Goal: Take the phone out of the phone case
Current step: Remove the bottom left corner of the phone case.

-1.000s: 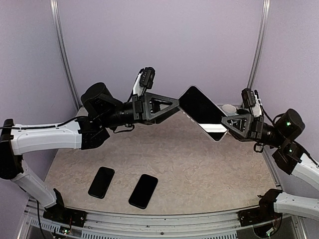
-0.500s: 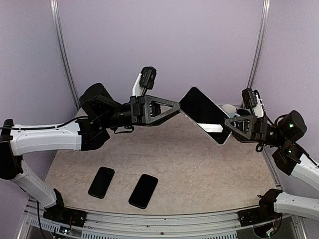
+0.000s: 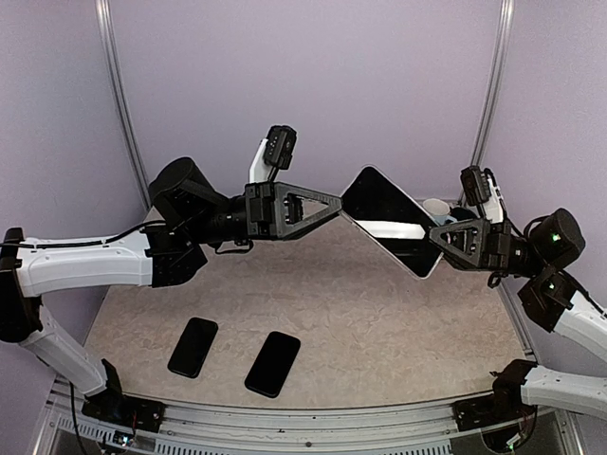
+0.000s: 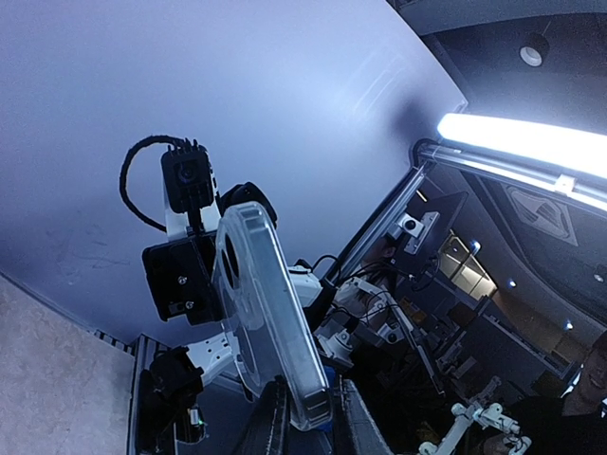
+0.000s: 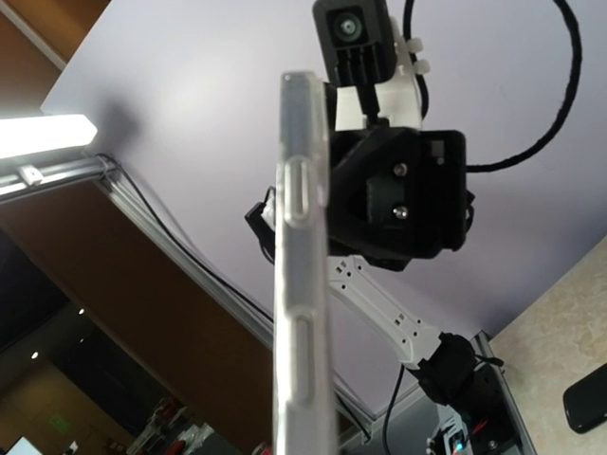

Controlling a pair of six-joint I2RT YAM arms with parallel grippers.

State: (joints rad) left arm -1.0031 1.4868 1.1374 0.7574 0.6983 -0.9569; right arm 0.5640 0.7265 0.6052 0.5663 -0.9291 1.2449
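Note:
The phone [image 3: 384, 213], black screen up, sits in a clear phone case [image 4: 270, 313] and hangs tilted in the air between both arms. My left gripper [image 3: 340, 205] meets its left corner. In the left wrist view the fingers [image 4: 270, 428] stand close on either side of the case's end, my left gripper [image 4: 313, 428] shut on it. At the lower right corner my right gripper [image 3: 432, 233] is shut on the case. The right wrist view shows the case's edge [image 5: 303, 284] with its button slots; that gripper's fingers are hidden.
Two black phones [image 3: 193, 347] [image 3: 273, 363] lie on the speckled table [image 3: 379, 322] near its front left. A small white object [image 3: 436, 204] sits behind the right gripper. Metal frame posts [image 3: 116, 85] stand at the back corners.
The left gripper's jaws have narrowed onto the case's left corner. The right gripper and the phone have drifted slightly to the right.

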